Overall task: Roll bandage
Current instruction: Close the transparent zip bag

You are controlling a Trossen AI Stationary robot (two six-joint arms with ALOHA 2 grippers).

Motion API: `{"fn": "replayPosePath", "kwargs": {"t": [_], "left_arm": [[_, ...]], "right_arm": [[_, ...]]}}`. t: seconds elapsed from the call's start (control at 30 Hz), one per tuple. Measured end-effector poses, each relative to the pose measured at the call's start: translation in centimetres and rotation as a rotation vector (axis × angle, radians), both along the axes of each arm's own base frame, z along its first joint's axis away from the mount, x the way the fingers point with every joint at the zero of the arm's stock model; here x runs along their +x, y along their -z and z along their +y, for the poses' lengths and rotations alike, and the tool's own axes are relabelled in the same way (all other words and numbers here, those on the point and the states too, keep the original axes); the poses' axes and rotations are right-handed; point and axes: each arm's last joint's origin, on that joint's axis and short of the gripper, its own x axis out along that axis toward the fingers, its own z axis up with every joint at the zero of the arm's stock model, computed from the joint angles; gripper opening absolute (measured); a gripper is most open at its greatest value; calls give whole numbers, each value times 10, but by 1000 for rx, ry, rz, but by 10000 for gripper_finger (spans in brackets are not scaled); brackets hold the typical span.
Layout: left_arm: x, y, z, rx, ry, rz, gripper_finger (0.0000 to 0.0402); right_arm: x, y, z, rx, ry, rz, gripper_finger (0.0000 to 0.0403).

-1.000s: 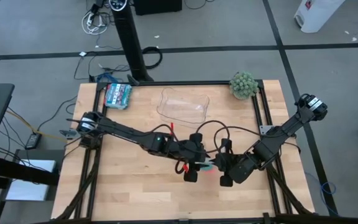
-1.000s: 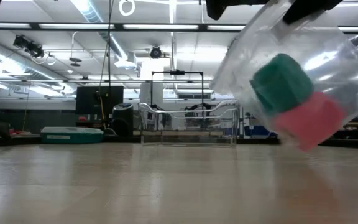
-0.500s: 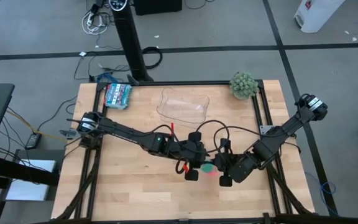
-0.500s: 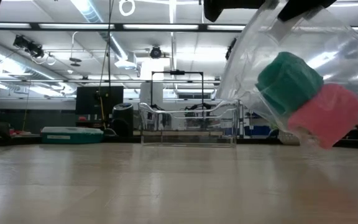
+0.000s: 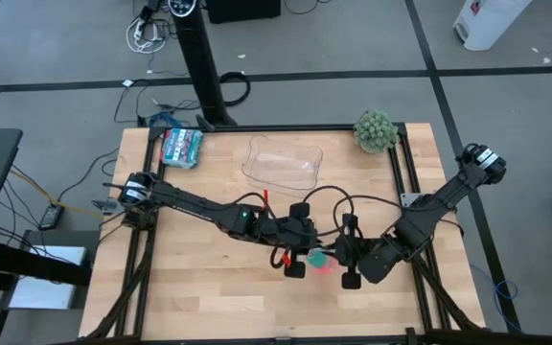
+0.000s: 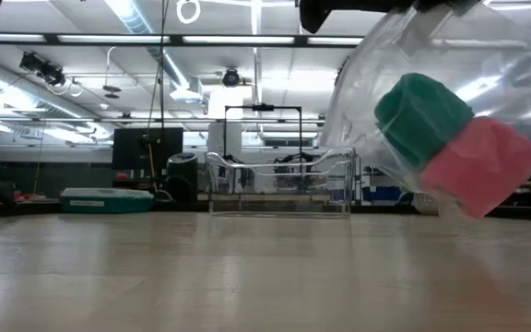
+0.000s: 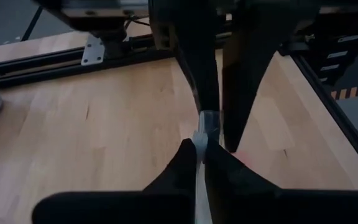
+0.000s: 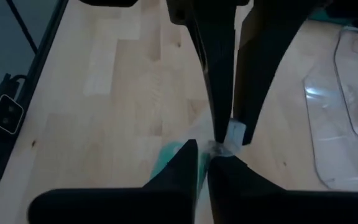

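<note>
The bandage (image 6: 422, 120) is a compact teal roll lying inside a clear plastic bag (image 6: 385, 83), beside a pink block (image 6: 479, 166). In the high view the teal roll (image 5: 319, 257) and the pink block (image 5: 330, 269) show between my two grippers, over the table's middle right. My left gripper (image 5: 302, 251) and my right gripper (image 5: 345, 259) face each other, both shut on the bag. The bag hangs clear of the tabletop. My left gripper pinches the bag's clear upper edge (image 7: 205, 121) between its two fingers (image 7: 185, 163). It comes slanting down from the table's left. The bag hangs below, lifted clear. My right gripper pinches the same bunched clear edge (image 8: 234, 134) between its fingers (image 8: 182, 163), slanting down from the table's right, close against the other gripper's fingers. The teal roll (image 8: 166, 158) shows just below the hold.
A clear plastic tray (image 5: 284, 163) sits at the far middle of the table. A teal-patterned packet (image 5: 182, 147) lies at the far left corner and a small plant (image 5: 375, 129) at the far right. Black frame rails (image 5: 402, 192) border the tabletop.
The bag has swayed a little below the grippers. The teal roll and the pink block have shifted inside it. It stays clear of the table.
</note>
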Motion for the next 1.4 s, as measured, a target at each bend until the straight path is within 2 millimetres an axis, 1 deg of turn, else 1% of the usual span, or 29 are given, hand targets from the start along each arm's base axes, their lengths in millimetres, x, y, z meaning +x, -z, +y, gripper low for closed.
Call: {"fn": "replayPosePath", "kwargs": {"t": [0.17,0.3,0.37,0.47,0.53,0.6,0.7,0.83,0.97,1.13,1.27,1.4], "left_arm": [[0,0,0,-1,-5,2,18],[0,0,0,-4,-7,4,18],[0,1,0,-3,-7,5,18],[-1,1,0,-9,2,15,18],[-1,1,0,-12,3,20,18],[-2,2,1,-8,2,32,18],[-2,3,2,-1,-6,46,18],[-6,4,0,7,-5,86,18],[-11,19,-5,22,26,186,18],[-11,14,-3,17,-4,172,18],[-11,14,-3,19,0,173,19],[-11,8,-5,12,95,172,20]], "right_arm": [[-2,-3,-3,15,11,-2,55],[0,-4,-5,12,10,-9,62],[2,-4,-7,10,17,-7,52],[2,-4,-9,-26,6,-3,15],[3,-5,-12,-28,3,-3,6],[5,-5,-14,-10,14,0,3],[4,-5,-15,-45,48,-11,1],[-1,-11,-14,-65,87,-63,0],[-7,-22,-18,-74,137,-132,0],[-10,-26,-18,-36,93,-124,0],[-7,-20,-14,25,17,-60,1],[-6,-8,-8,77,10,-1,18]]}}
